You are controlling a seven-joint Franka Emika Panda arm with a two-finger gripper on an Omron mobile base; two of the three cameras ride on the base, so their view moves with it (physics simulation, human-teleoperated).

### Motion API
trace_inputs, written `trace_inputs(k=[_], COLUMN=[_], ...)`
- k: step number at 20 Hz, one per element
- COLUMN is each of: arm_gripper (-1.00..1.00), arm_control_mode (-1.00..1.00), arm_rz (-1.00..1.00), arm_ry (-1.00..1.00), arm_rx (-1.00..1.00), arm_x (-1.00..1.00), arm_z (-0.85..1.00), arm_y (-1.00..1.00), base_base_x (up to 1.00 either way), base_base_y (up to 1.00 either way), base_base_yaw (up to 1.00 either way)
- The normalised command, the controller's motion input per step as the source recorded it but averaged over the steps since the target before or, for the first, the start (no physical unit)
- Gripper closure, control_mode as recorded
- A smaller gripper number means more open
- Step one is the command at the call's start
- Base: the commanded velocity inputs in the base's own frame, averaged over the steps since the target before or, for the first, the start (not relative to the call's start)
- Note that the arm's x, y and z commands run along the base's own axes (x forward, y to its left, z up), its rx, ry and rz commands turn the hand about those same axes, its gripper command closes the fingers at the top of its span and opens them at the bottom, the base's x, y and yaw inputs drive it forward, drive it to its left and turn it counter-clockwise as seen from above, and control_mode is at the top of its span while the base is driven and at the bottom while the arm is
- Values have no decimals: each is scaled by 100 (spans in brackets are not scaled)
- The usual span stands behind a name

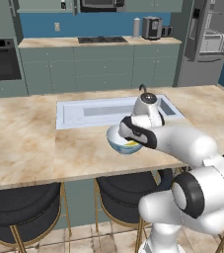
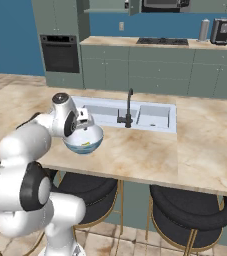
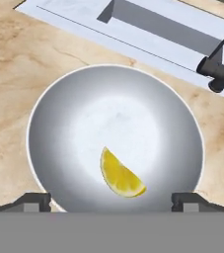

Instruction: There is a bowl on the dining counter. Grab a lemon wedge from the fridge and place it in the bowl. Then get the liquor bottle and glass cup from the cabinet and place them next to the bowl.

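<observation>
Between and just beyond the two fingertips [image 3: 34, 201], the lemon wedge [image 3: 121, 176] falls loose into the bowl [image 3: 59, 113], peel side down-left, touching neither pad. The bowl stands on the dining counter [image 3: 15, 74], just short of the sink [image 3: 148, 29] edge. Gripper [image 3: 111, 203] hangs directly above the bowl, which fits a drop straight in. Fingers spread wide, nothing between them, nothing touched. Judgement: wedge step looks nearly done; liquor bottle and glass cup are not yet beside the bowl.
</observation>
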Motion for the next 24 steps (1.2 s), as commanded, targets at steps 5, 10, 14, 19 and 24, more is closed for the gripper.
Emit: trace_inputs(k=[5, 10, 14, 19, 24], arm_gripper=[-100, -100, -100, -100, -100], arm_control_mode=[-100, -100, -100, -100, -100], arm_rz=[1, 4, 4, 1, 0], arm_ry=[-17, -18, -28, -31, -24], arm_rx=[2, 8, 6, 5, 4], arm_x=[-67, -56, -67, -87, -85], arm_z=[54, 47, 15, 21, 51], arm_y=[0, 0, 11, 33, 29], base_base_x=[0, 0, 0, 0, 0], base_base_y=[0, 0, 0, 0, 0], base_base_yaw=[0, 0, 0, 0, 0])
